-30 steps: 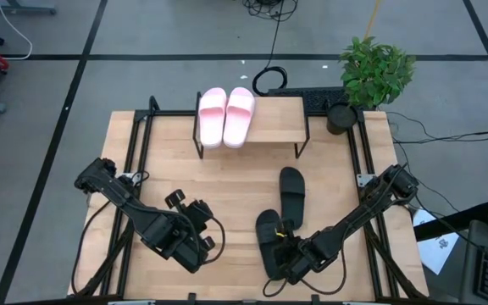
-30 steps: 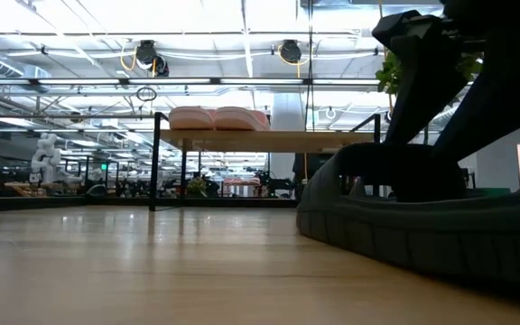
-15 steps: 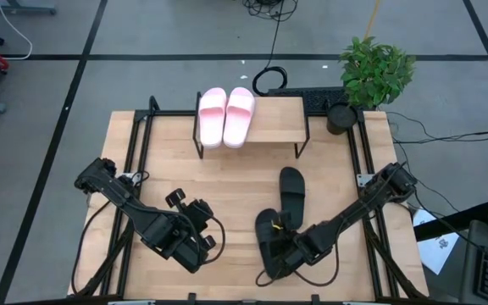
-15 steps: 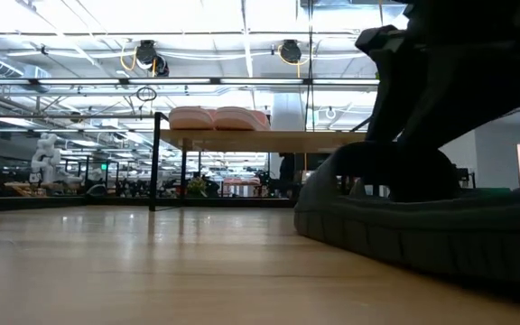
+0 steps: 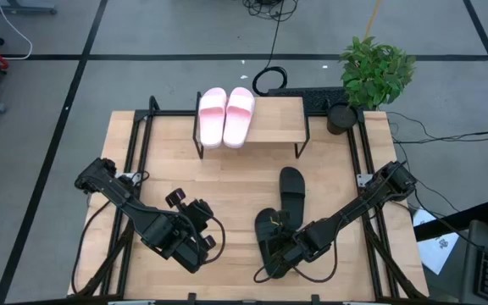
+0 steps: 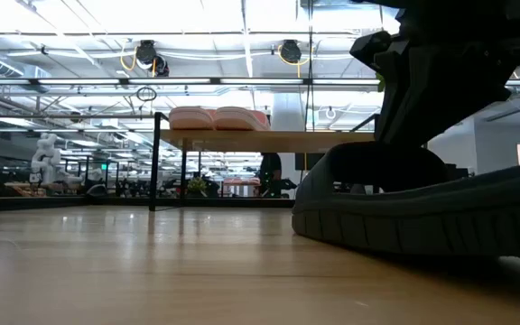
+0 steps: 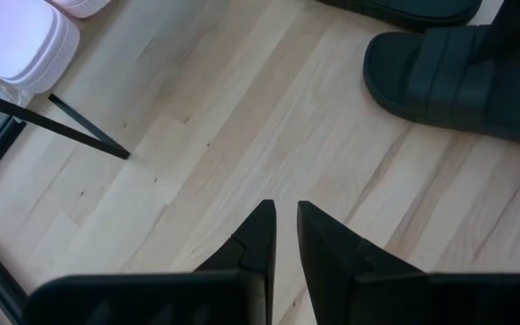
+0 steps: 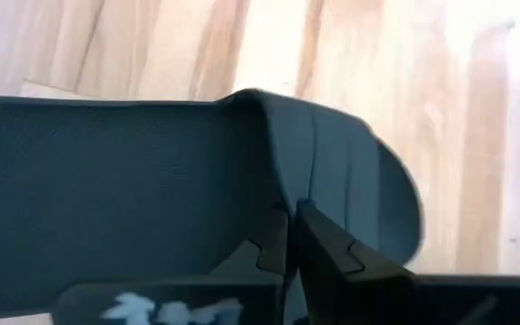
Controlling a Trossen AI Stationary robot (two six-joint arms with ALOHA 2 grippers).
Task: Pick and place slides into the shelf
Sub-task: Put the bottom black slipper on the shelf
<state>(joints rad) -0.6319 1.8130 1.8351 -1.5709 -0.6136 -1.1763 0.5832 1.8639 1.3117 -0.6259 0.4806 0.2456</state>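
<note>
The light pink pair of slides (image 5: 225, 117) lies on the left part of the shelf (image 5: 278, 125), soles down. Two black slides lie on the table. One (image 5: 291, 190) sits before the shelf's right half, untouched. The other (image 5: 269, 241) lies nearer the front edge, and my right gripper (image 5: 285, 248) is shut on its strap; in the low view this slide (image 6: 404, 217) looms large with the gripper above it. My left gripper (image 7: 285, 215) hovers over bare wood at the front left, its fingers a narrow gap apart with nothing between them. My right gripper pinches the near black slide's strap at its edge (image 8: 278, 181) between its two fingers. The fingers (image 8: 319, 244) come slanting down from the table's right side. The slide's toe end touches the table, its heel end tipped up off it.
A potted plant (image 5: 373, 72) stands behind the shelf's right end, and a keyboard is off the table at the front right. The shelf's thin black legs (image 7: 70, 131) stand on the table. The shelf's right half (image 5: 280, 119) has room beside the pink pair. Black frame rails (image 5: 134, 169) run along the table's sides.
My right gripper has shut on the near black slide's strap, having edged a little toward the table's left over the slide. The slide's toe end has stayed on the table.
</note>
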